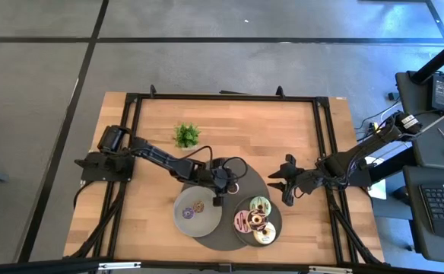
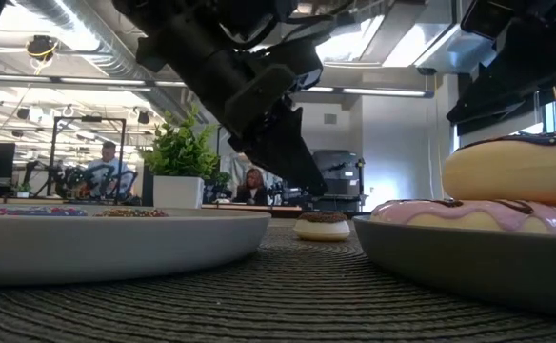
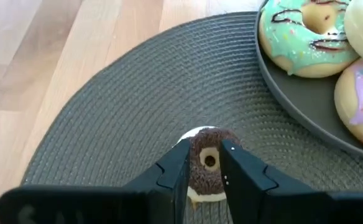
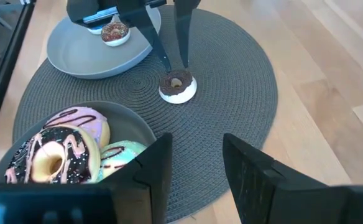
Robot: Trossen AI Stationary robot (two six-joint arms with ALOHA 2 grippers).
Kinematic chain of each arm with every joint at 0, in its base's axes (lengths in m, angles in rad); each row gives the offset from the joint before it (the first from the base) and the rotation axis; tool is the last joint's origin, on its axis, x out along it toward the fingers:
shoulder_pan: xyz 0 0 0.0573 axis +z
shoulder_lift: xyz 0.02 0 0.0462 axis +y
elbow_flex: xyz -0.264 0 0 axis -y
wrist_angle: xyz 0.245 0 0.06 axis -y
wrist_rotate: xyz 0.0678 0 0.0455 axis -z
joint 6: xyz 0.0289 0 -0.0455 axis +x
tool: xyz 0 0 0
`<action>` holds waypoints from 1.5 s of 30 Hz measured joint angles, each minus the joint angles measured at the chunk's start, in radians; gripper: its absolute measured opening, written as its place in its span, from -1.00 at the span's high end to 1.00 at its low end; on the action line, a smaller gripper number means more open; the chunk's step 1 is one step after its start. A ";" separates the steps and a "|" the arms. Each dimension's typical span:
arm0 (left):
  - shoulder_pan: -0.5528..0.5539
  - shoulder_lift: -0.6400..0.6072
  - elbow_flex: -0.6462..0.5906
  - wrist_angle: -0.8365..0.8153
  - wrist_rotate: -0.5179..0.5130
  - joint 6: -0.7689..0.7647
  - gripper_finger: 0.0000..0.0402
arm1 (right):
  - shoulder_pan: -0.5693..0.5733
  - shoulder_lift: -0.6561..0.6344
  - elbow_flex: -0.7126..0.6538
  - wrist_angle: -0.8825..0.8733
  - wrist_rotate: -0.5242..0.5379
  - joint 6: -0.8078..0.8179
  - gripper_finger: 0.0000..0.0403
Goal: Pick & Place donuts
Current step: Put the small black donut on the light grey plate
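Observation:
A tiny chocolate-topped donut [image 3: 206, 167] with a cream underside lies flat on the round dark woven mat [image 1: 226, 179]. My left gripper [image 3: 205, 163] slants down over it, open, one finger on each side; the low view shows its tips just above the donut [image 2: 323, 226]. A grey plate [image 1: 182, 222] at the mat's left holds two tiny donuts [image 1: 198, 206]. A second grey plate [image 4: 135, 124] holds the larger green [image 3: 306, 37], pink-striped [image 4: 82, 121] and chocolate-sprinkled [image 4: 45, 158] donuts. My right gripper [image 4: 197, 168] waits open near the mat's right edge, with nothing between its fingers.
A small green potted plant [image 1: 186, 135] stands on the wood at the far left of the mat. A black frame [image 1: 325, 144] runs around the table's edges. Bare wood lies beyond the mat at the far side. People sit in the room behind the table.

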 joint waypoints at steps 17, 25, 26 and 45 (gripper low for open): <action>0.029 0.046 0.000 0.007 -0.004 -0.023 0.58 | 0.000 0.000 0.001 0.003 0.000 -0.019 0.29; 0.033 0.051 0.000 0.007 0.000 -0.043 0.58 | 0.000 0.000 0.001 0.003 0.001 -0.020 0.29; 0.032 0.051 0.000 0.006 0.000 -0.054 0.58 | 0.000 0.000 0.001 0.003 0.001 -0.019 0.29; 0.032 0.051 0.000 0.006 -0.003 -0.105 0.70 | 0.000 0.000 0.001 0.002 0.000 -0.020 0.29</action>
